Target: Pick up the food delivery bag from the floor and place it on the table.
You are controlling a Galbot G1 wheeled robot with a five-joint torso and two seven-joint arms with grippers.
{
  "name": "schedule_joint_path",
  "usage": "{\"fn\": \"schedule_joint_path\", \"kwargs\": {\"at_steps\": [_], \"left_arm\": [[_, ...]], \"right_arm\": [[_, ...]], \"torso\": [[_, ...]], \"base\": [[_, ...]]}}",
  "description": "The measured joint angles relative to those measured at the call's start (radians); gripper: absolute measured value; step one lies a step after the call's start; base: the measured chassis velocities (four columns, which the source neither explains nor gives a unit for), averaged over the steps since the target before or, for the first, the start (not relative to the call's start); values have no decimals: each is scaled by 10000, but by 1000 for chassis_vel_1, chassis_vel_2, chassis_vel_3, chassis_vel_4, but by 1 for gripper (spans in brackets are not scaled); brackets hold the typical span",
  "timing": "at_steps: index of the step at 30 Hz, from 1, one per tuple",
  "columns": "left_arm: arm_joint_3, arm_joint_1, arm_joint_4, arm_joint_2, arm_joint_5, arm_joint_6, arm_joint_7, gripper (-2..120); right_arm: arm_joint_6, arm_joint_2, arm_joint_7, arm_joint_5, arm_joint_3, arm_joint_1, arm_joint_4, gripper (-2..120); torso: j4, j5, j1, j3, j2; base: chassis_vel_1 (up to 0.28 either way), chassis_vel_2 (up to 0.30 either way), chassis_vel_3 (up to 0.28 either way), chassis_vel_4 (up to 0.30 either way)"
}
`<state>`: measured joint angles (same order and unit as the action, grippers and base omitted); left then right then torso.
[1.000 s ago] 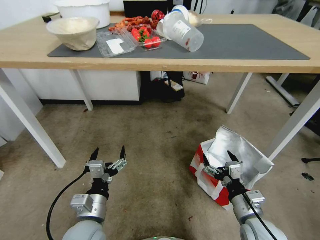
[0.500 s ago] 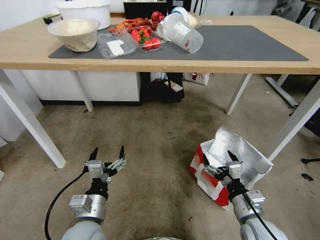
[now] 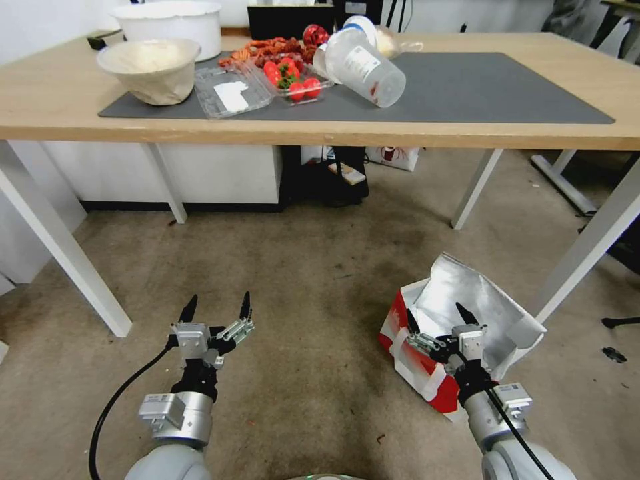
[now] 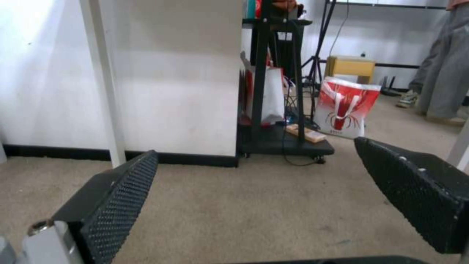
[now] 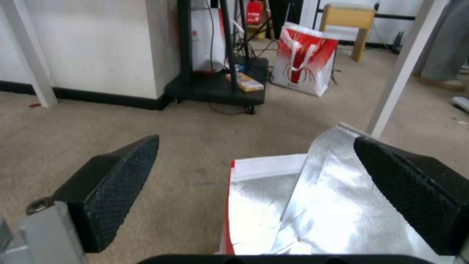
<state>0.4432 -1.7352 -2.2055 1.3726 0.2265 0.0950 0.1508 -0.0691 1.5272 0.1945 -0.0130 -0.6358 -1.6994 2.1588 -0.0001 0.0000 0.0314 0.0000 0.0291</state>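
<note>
The food delivery bag [image 3: 460,303], white with a red upper part and silver foil lining, lies open on the floor [image 3: 300,267] at my right, beside a white table leg. My right gripper [image 3: 437,319] hovers open just over the bag's mouth; in the right wrist view the foil lining [image 5: 313,205] lies between and below its spread fingers [image 5: 117,176]. My left gripper [image 3: 217,305] is open over bare floor to the left, holding nothing; the left wrist view shows its fingers [image 4: 122,194] wide apart. The light-wood table [image 3: 467,130] with a dark grey mat [image 3: 480,87] stands ahead.
On the table's left half sit a paper bowl [image 3: 150,67], a white tub [image 3: 167,23], clear trays with small tomatoes and a tipped plastic cup [image 3: 363,63]. White table legs [image 3: 63,257] flank the floor space. A black cart [image 3: 333,173] and a red-white bag [image 5: 303,58] stand beyond.
The whole view has shifted slightly, so the camera moved a little. Both grippers stay open in the same places relative to the bag.
</note>
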Motion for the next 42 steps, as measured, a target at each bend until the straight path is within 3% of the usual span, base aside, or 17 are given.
{"fn": "schedule_joint_path", "kwargs": {"at_steps": [7,11,13,14,17,18,21,22,25,30,32,34,37,40,42], "left_arm": [[11,16,48,-9,16,126,-74,100],[12,14,39,-58,32,127,-118,100],[16,9,-7,-110,35,127,-161,100],[16,9,-7,-110,35,127,-161,100],[-33,-13,-32,-97,-47,129,-183,100],[-33,-13,-32,-97,-47,129,-183,100],[-55,16,-12,-46,-96,134,-173,100],[-55,16,-12,-46,-96,134,-173,100],[-35,33,62,-44,-120,133,-159,100],[-14,48,119,-31,-147,118,-146,100],[-2,70,181,-30,-175,108,-130,100],[6,80,201,-22,-180,107,-122,100],[63,89,295,14,-201,105,-102,100],[78,94,315,16,-202,106,-97,100],[107,124,374,34,-207,107,-87,100]], "right_arm": [[180,-197,4,-54,5,92,-24,100],[273,-848,0,-421,-168,318,-114,100],[311,-1836,-30,-1049,-438,718,-405,100],[311,-1836,-30,-1049,-438,718,-405,100],[427,-3637,-25,-2324,-672,1472,-1250,100],[427,-3637,-25,-2324,-672,1472,-1250,100],[48,-6070,253,-3802,-374,2663,-2509,100],[48,-6070,253,-3802,-374,2663,-2509,100],[-503,-7579,604,-4066,228,3539,-3480,100],[-788,-8310,672,-3753,1187,4767,-4622,100],[-1002,-8594,823,-3623,2264,5913,-5493,100],[-1025,-8630,851,-3601,2715,6310,-5838,100],[-1033,-8518,1121,-3412,4327,7776,-7319,100],[-1037,-8471,1174,-3387,4612,8065,-7588,100],[-1073,-8299,1450,-3346,5385,8935,-8307,100]], "torso": [[0,1,1,0,6],[0,2,1,0,10],[1,4,2,0,11],[1,4,2,0,11],[0,5,3,0,12],[0,5,3,0,12],[1,3,4,1,14],[1,3,4,1,14],[1,0,3,1,17],[-1,6,4,1,18],[0,-3,4,1,18],[5,1,4,2,19],[0,5,4,1,19],[-1,5,4,2,19],[1,0,4,2,19]], "base": [[0,0,0,0],[0,0,0,0],[0,0,0,0],[0,0,0,0],[0,0,0,0],[0,0,0,0],[0,0,0,0],[0,0,0,0],[0,0,0,0],[0,0,0,0],[0,0,0,0],[0,0,0,0],[0,0,0,0],[0,0,0,0],[0,0,0,0]]}}
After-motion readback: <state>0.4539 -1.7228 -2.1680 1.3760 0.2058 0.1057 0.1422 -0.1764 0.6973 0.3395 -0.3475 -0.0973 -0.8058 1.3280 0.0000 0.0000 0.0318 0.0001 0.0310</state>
